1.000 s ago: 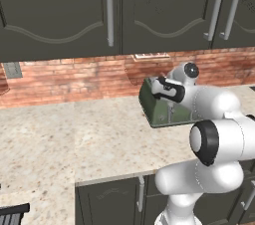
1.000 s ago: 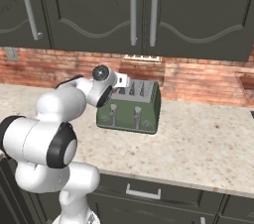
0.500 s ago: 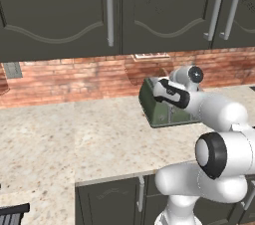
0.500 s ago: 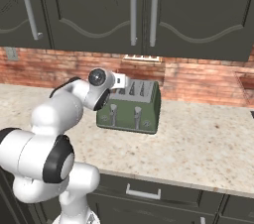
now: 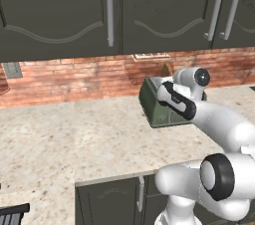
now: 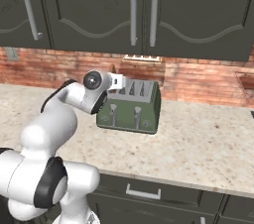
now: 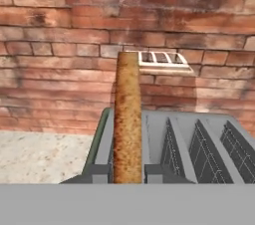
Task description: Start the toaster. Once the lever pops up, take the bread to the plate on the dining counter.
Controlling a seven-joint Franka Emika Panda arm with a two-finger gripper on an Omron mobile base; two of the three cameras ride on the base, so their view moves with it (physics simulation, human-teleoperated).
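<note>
Brown and rough-crusted, the bread (image 7: 127, 119) was seen edge-on in the hand view, standing upright and rising well out of the leftmost slot of the toaster (image 6: 131, 106), with the empty silvery slots ranged beside it. The toaster, dark olive-green with pale levers on its front, stood on the speckled beige countertop (image 5: 89, 134) against the red brick wall (image 7: 60, 30), below the dark cabinets (image 6: 99, 10). The pincer (image 6: 117, 82) was held at the toaster's top, at the end where the bread stood; the finger pads were seen on either side of the slice in the hand view, but whether the jaws were clamped on it could not be told. It was judged that the slice was about to be lifted out. Risk was seen in a thin grip on the crust: the slice could be crumbled, or let slip back into the slot. A sideways pull could drag it against the slot wall and shift the light toaster on the countertop.
</note>
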